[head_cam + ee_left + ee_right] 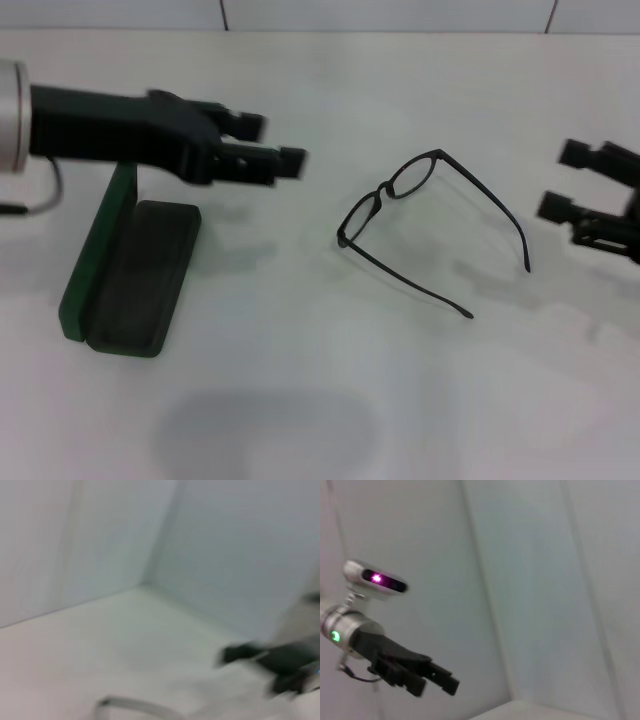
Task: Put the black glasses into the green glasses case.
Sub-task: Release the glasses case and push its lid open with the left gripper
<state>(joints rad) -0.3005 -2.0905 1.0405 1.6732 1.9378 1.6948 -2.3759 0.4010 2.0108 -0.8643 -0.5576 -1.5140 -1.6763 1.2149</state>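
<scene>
The left claw (268,145) hovers with its black fingers wide apart and holding nothing, above the tabletop (330,400) just right of the open dark green hard glasses case (125,270), whose lid stands upright on its left side. The thin black wire-framed glasses (400,200) lie unfolded near the middle, well apart from the case. At the far right edge the right claw (570,180) hangs with fingers spread wide, empty.
</scene>
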